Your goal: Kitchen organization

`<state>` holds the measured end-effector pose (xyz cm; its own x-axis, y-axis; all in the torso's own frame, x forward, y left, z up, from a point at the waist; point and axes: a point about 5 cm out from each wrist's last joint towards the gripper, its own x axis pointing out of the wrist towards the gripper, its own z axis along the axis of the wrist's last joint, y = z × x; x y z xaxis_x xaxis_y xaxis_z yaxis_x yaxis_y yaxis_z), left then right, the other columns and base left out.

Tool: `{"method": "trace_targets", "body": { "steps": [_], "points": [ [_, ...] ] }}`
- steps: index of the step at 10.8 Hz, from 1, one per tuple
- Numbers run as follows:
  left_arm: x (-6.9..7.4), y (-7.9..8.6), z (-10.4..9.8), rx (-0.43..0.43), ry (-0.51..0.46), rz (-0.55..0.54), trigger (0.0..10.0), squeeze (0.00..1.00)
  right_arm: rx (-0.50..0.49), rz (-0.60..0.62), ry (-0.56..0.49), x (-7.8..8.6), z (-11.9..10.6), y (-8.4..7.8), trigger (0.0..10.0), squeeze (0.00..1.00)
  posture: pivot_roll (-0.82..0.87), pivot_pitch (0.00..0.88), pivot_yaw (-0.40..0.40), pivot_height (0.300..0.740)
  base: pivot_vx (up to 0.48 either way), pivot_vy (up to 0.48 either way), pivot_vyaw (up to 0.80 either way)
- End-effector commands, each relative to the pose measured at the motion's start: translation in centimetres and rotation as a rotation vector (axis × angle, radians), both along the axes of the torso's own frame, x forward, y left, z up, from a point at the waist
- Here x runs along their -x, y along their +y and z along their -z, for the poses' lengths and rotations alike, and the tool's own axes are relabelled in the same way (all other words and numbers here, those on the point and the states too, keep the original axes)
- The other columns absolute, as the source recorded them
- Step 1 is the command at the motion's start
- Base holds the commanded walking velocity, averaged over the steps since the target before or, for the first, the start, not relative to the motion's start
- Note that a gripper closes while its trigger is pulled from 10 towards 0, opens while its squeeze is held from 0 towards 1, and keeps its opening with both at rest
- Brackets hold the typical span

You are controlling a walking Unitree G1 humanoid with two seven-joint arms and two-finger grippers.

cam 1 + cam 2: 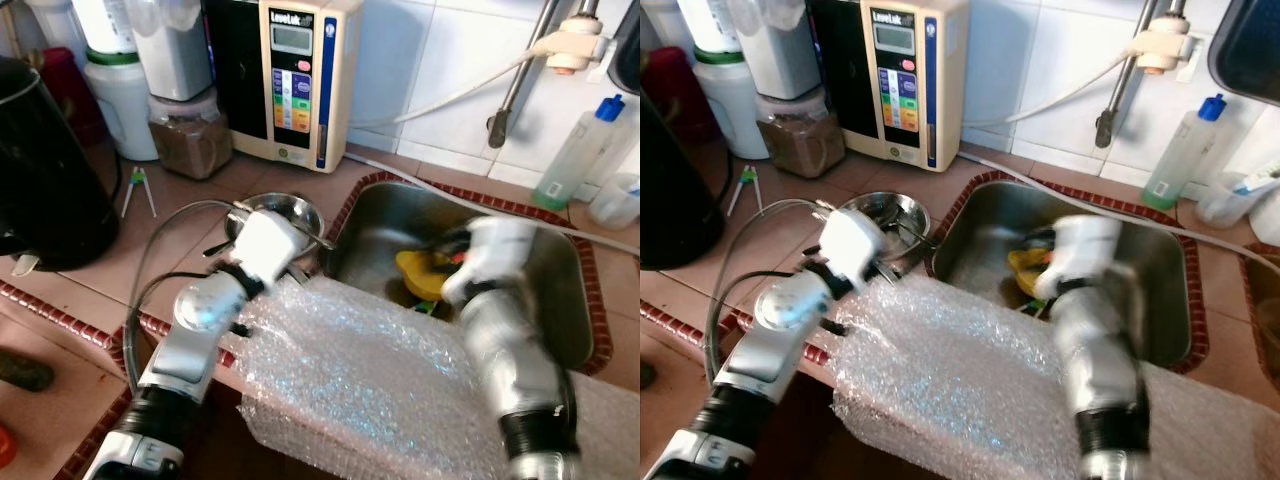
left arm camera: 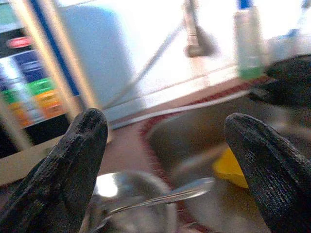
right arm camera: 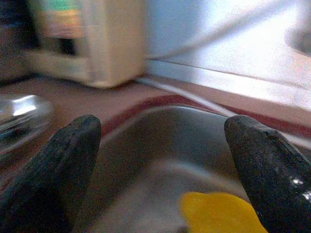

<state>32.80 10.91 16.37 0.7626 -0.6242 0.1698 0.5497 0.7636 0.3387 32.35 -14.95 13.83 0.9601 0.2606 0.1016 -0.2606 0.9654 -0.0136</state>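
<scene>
- While both silver arms reach forward over a sheet of bubble wrap [image 1: 360, 370], the steel sink [image 1: 560, 300] serves as the landmark: it is set into a tiled counter [image 1: 180, 210] with a dark red border.
- Draped over the counter edge just in front of the sink, the bubble wrap lies under both forearms.
- Behind the sink's left corner, against the white tiled wall, stands a cream water machine [image 1: 298, 80] with a coloured button panel; a black kettle [image 1: 45, 170] sits well to the left of the sink.
- Behind the sink's right side stands a clear bottle [image 1: 575, 150] with a blue cap and green liquid.
- Just left of the sink's rim rests a small steel bowl [image 1: 290, 212] with a spoon [image 2: 165, 198] lying across it.
- Inside the sink lies a yellow object [image 1: 420, 275], blurred, so its kind cannot be told.
- At the bowl, the left gripper [image 2: 165, 160] hangs with its fingers spread wide, holding nothing.
- Over the sink basin, above the yellow object, the right gripper [image 3: 163, 160] has its fingers spread apart and empty.
</scene>
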Motion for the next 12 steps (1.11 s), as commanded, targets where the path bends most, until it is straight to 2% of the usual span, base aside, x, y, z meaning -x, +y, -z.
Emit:
{"method": "trace_targets", "body": {
  "steps": [1, 2, 3, 4, 5, 6, 8, 10, 12],
  "points": [
    [-0.6, 0.7, -0.3, 0.016, -0.012, -0.075, 10.0, 1.00, 0.071, -0.114, -0.022, 1.1, 0.0, 1.9, 10.0, 1.00, 0.07, 0.000, -0.024, 0.740, 0.000, 0.000, 0.00],
    [-1.1, 1.6, -0.1, 0.015, -0.001, -0.160, 10.0, 1.00, 0.084, -0.169, -0.018, 2.1, 0.3, 3.0, 10.0, 0.98, 0.07, 0.000, -0.024, 0.740, 0.000, 0.000, 0.00],
    [-1.6, 3.3, 0.7, 0.028, 0.044, -0.289, 10.0, 1.00, 0.058, -0.229, -0.010, 3.5, 0.4, 4.0, 10.0, 0.65, 0.07, 0.000, -0.026, 0.740, 0.000, 0.000, 0.00],
    [-1.8, 4.5, 1.3, 0.049, 0.075, -0.384, 10.0, 1.00, 0.060, -0.243, -0.007, 4.1, 0.3, 4.2, 10.0, 0.15, 0.06, 0.000, -0.026, 0.740, 0.000, 0.000, 0.00],
    [-1.9, 5.3, 1.6, 0.080, 0.100, -0.443, 10.0, 1.00, 0.059, -0.249, -0.006, 4.3, 0.3, 4.3, 10.0, 0.00, 0.06, 0.000, -0.025, 0.740, 0.000, 0.000, 0.00],
    [-1.8, 6.7, 2.1, 0.179, 0.151, -0.547, 10.0, 1.00, 0.060, -0.285, 0.007, 5.1, 0.4, 4.5, 10.0, 0.00, 0.06, 0.000, -0.028, 0.740, 0.000, 0.000, 0.00],
    [-1.2, 7.0, 2.4, 0.271, 0.154, -0.545, 10.0, 1.00, 0.065, -0.306, 0.036, 5.9, 0.8, 4.6, 10.0, 0.00, 0.07, 0.000, -0.036, 0.740, 0.000, 0.000, 0.00],
    [-0.5, 7.2, 3.6, 0.286, 0.198, -0.575, 10.0, 1.00, 0.067, -0.326, 0.045, 6.1, 0.8, 4.9, 10.0, 0.00, 0.07, 0.000, -0.039, 0.740, 0.000, 0.000, 0.00],
    [0.0, 7.6, 4.6, 0.347, 0.245, -0.647, 10.0, 0.00, 0.066, -0.355, 0.048, 6.5, 0.7, 5.4, 10.0, 0.00, 0.07, 0.000, -0.040, 0.740, 0.000, 0.000, 0.00]
  ]
}}
